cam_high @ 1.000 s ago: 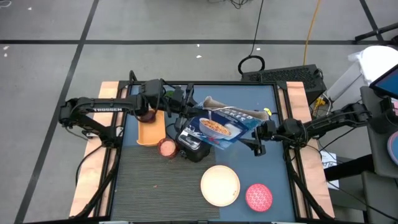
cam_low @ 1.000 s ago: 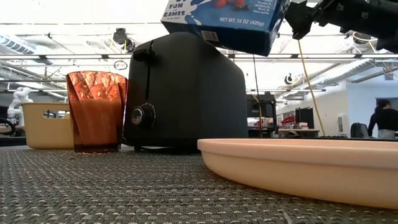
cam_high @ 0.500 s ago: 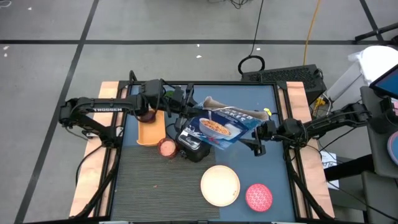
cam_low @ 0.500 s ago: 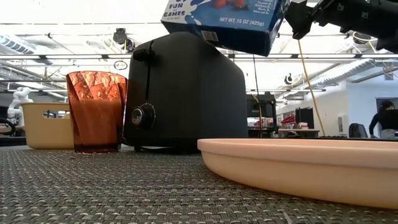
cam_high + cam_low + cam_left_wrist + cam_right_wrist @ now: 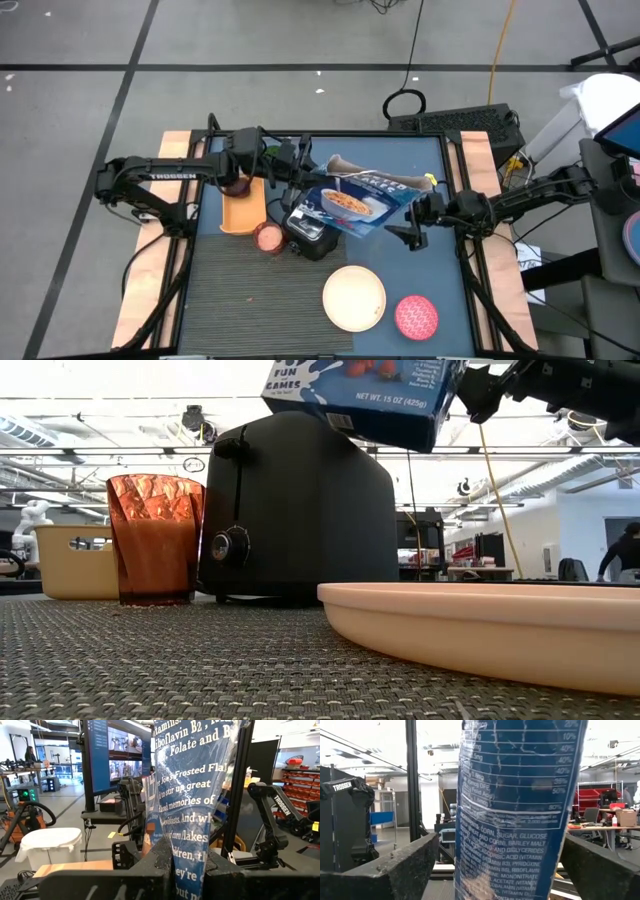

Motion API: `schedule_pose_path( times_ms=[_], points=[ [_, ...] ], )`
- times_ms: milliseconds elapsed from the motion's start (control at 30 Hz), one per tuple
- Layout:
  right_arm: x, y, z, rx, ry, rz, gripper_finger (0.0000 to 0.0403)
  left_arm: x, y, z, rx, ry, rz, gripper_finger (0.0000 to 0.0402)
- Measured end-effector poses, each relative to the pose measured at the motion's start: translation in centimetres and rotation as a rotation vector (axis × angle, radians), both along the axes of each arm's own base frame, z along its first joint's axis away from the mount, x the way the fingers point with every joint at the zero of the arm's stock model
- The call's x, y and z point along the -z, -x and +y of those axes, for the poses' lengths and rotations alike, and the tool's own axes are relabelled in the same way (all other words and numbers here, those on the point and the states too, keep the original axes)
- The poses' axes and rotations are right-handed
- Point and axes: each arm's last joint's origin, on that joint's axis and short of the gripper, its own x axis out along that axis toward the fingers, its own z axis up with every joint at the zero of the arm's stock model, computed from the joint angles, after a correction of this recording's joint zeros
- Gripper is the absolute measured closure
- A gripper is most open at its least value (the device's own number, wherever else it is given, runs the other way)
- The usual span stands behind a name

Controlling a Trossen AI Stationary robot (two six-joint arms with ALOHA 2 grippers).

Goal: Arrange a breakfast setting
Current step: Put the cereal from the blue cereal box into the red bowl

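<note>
— Where are the breakfast things?

— The round cream plate (image 5: 354,297) lies on the dark ribbed mat (image 5: 240,300) at the near side of the table (image 5: 432,160). The pink bowl (image 5: 417,315) sits just beside it, towards the right arm's side. In the low view the plate's rim (image 5: 480,628) fills the foreground. I cannot make out a spoon.

— And what are the arms busy with?

— A blue cereal box (image 5: 356,204). It hangs tilted in the air above the black toaster (image 5: 308,233), and both arms reach in towards it from opposite sides.

— Who has hold of it?

— The left gripper (image 5: 297,180) does. In its wrist view its two dark fingers (image 5: 150,870) are clamped tight on the crumpled edge of the box (image 5: 200,795).

— And the right one?

— The right gripper (image 5: 408,224) is at the other end of the box with its jaws spread wide. In its wrist view the fingers (image 5: 395,865) stand to either side of the box's printed panel (image 5: 515,795), with a clear gap on each side, so it grips nothing.

— What else is on the table?

— An amber faceted cup (image 5: 268,237) stands just beside the toaster, at the mat's far edge. An orange container (image 5: 243,206) lies behind it, under the left arm. In the low view the cup (image 5: 155,540) and the toaster (image 5: 300,510) stand side by side, with the bottom of the box (image 5: 360,395) above the toaster's top.
</note>
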Motion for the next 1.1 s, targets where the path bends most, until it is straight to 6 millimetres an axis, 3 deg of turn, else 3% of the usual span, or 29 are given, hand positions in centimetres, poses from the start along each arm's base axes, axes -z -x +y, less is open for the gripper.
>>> schedule_pose_path(
  times_ms=[333,600,800,1100],
  points=[
    [-0.5,0.0,0.0,0.015,0.014,-0.070,0.0010,0.0,0.0,-0.1,-0.016,0.002,-0.004,0.0378],
    [-0.4,-1.5,0.1,0.067,-0.007,-0.074,0.0016,-0.1,0.0,-0.1,-0.028,-0.004,-0.007,0.0378],
    [-1.3,-3.2,0.4,0.065,0.000,-0.073,0.0069,-0.1,0.0,-0.2,-0.019,-0.005,-0.011,0.0378],
    [-1.5,-3.3,0.4,0.063,-0.022,-0.078,0.0172,-0.2,0.1,-0.2,-0.023,-0.006,-0.014,0.0378]
  ],
)
